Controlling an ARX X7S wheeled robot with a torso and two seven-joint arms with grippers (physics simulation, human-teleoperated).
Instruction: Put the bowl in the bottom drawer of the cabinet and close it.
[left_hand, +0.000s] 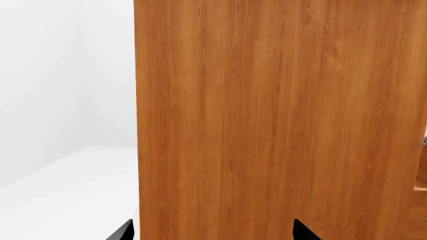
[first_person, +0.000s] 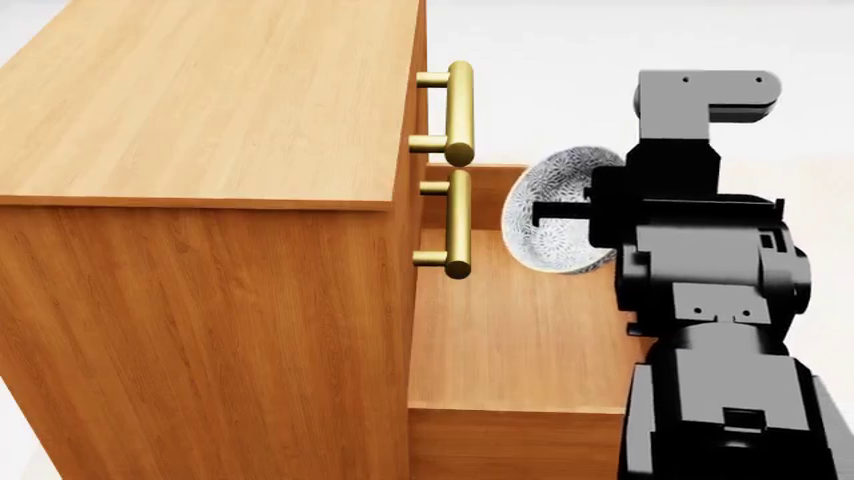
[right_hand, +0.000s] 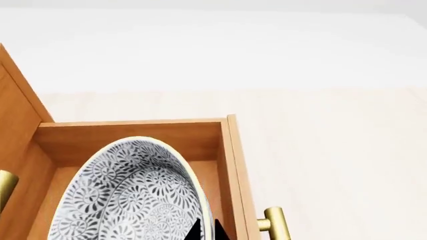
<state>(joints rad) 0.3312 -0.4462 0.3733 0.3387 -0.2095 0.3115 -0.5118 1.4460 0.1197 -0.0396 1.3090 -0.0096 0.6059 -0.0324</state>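
The bowl (first_person: 558, 210), white with a grey-blue lace pattern, hangs tilted on its edge over the open bottom drawer (first_person: 514, 340) of the orange-brown cabinet (first_person: 200, 100). My right gripper (first_person: 541, 212) is shut on the bowl's rim. In the right wrist view its black fingertips (right_hand: 193, 231) pinch the rim of the bowl (right_hand: 127, 195) above the bottom drawer (right_hand: 133, 137). The left gripper (left_hand: 213, 232) is open, its two tips spread wide close to a flat side panel of the cabinet (left_hand: 280, 120). It is hidden in the head view.
Two brass bar handles (first_person: 458, 100) (first_person: 457, 225) of the shut upper drawers stick out over the open drawer. The bottom drawer's own brass handle (right_hand: 277, 225) shows on its front wall. Pale floor (right_hand: 333, 150) lies beyond the drawer, and white floor (left_hand: 67, 190) beside the cabinet.
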